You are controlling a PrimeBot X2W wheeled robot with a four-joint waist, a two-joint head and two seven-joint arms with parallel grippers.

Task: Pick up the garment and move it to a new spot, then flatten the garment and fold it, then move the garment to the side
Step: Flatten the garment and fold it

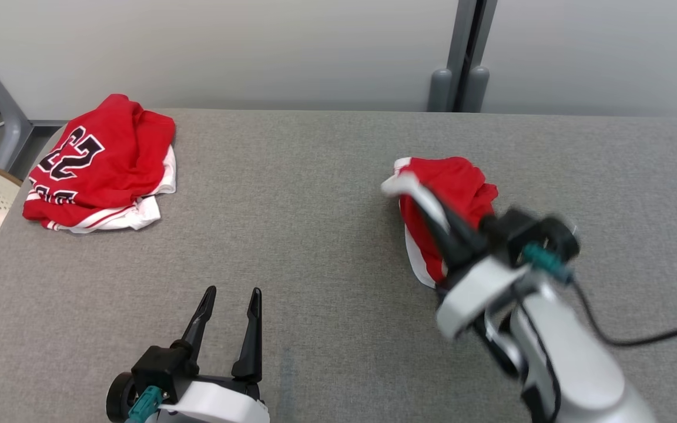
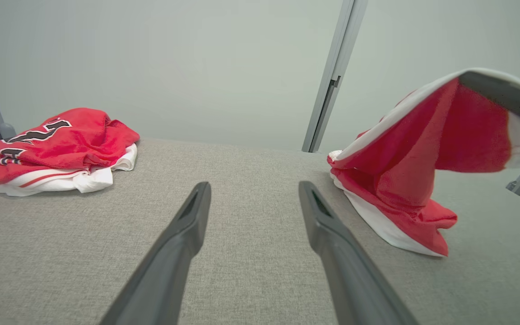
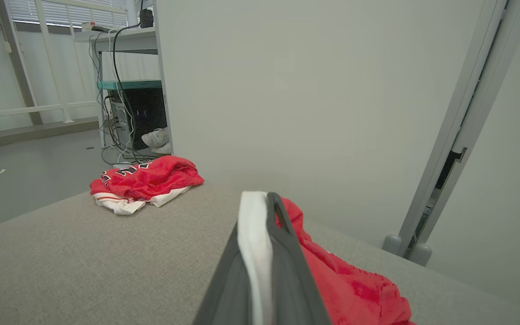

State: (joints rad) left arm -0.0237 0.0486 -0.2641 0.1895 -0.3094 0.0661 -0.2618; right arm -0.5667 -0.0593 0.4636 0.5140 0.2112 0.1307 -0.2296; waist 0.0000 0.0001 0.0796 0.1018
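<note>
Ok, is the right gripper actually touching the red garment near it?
Touching. The right wrist view shows the right gripper shut on the garment, its white hem pinched in the closed jaws; the left wrist view shows that edge lifted.

The left gripper (image 1: 234, 291), two long dark tapered fingers on a black wrist block with a white shell, sits low at the robot's near left. Its fingers point forward and are spread wide, with nothing between them. The right arm's pale silver forearm (image 1: 573, 352) reaches up and forward from the lower right and is blurred. The right gripper (image 1: 418, 191) angles toward the left, raised, its dark fingers pressed together on the white edge of a red and white fabric garment (image 1: 462, 182).
</note>
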